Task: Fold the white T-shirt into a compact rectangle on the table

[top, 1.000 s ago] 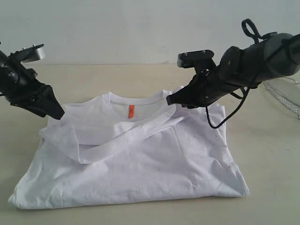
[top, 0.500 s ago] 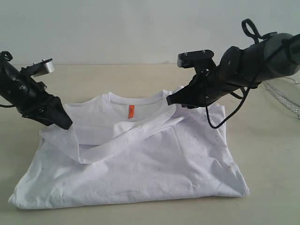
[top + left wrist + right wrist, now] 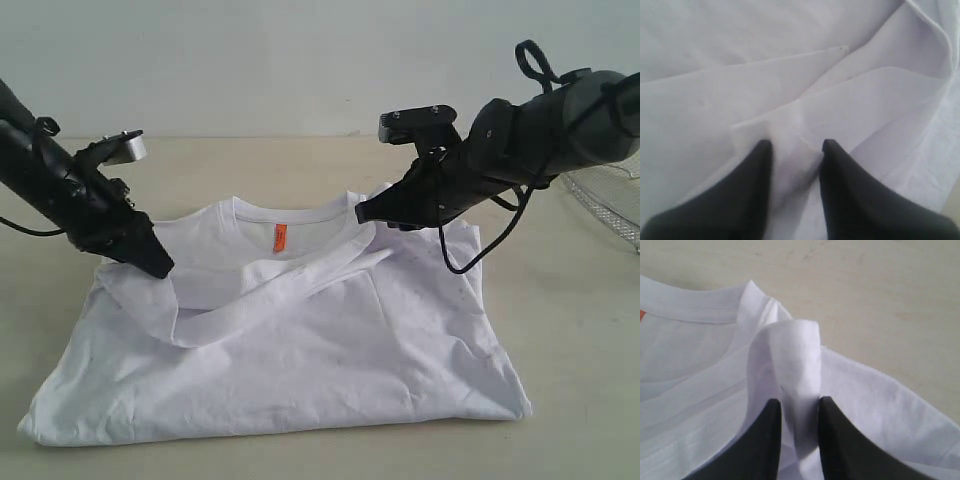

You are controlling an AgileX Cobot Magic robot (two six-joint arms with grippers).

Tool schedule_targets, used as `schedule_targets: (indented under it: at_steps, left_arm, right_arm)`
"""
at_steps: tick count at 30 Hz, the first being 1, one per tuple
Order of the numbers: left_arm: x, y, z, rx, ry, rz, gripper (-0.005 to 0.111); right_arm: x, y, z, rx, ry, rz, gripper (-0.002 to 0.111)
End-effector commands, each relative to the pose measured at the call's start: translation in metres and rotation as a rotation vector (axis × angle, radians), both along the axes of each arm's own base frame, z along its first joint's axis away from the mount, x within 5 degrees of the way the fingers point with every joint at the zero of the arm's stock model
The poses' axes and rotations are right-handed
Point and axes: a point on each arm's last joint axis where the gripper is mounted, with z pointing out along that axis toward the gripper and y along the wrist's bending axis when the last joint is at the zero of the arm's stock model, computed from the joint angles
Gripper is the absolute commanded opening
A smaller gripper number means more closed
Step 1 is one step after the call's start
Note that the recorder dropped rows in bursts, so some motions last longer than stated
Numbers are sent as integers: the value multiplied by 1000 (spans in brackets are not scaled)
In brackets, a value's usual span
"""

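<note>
White cotton covers the centre of the table (image 3: 560,330): the white T-shirt (image 3: 330,350) lies flat, with the collar (image 3: 300,215) on the far side and the hem on the near side. The orange neck tag (image 3: 280,238) shows inside the collar. A folded band of fabric crosses the chest diagonally, from the left side toward the right shoulder.

The left pincer (image 3: 160,268) is down on the left shoulder area. The left wrist view shows it closing on a pucker of shirt fabric bunched between its two black fingers (image 3: 747,190).

The right pincer (image 3: 362,212) is raised above the right shoulder, just right of the collar. It grasps a lifted fold of the shirt, which is pinched tight between its fingers.

A wire basket (image 3: 605,205) stands at the far right edge, well apart from the shirt.
</note>
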Motion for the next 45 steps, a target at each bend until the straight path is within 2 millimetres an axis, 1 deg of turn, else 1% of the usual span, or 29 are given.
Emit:
schedule_targets:
  at_steps: [1, 2, 9, 11, 12, 13, 19, 21, 24, 28, 30, 36, 42, 45]
  left_arm:
    - [1, -1, 2, 5, -16, -8, 13]
    - [1, -1, 1, 8, -20, -3, 5]
    - [1, -1, 1, 14, -22, -1, 5]
    - [2, -1, 2, 14, -23, -2, 5]
    - [3, 1, 2, 13, -25, 9, 5]
    - [3, 1, 2, 13, -25, 9, 5]
    - [4, 3, 3, 17, -35, 34, 5]
    - [6, 6, 8, 22, -60, 59, 5]
    - [9, 14, 20, 28, -108, 115, 5]
    - [12, 28, 42, 3, -185, 198, 5]
    - [13, 30, 43, 10, -202, 213, 5]
    - [18, 30, 46, -13, -246, 256, 5]
    - [24, 32, 48, -5, -298, 303, 5]
    - [26, 33, 48, -5, -314, 322, 5]
  right_arm:
    - [2, -1, 3, -11, -18, 10, 20]
    - [2, -1, 3, -11, -18, 10, 20]
    - [2, -1, 4, -12, -20, 11, 19]
    - [2, -1, 4, -15, -21, 14, 13]
    - [1, -1, 4, -18, -20, 18, 2]
    - [1, -1, 4, -18, -20, 18, 0]
    - [1, -1, 6, -19, -27, 21, 0]
    - [1, -1, 11, -17, -36, 22, 0]
    - [1, -6, 18, -5, -42, 2, 0]
    - [-1, -23, 30, 12, -20, -31, 0]
    - [-3, -25, 30, 16, 0, -31, 0]
    - [-5, -24, 35, 23, 13, -23, 0]
    - [-8, -33, 49, 33, 6, -37, 0]
    - [-10, -38, 48, 38, 33, -43, 0]
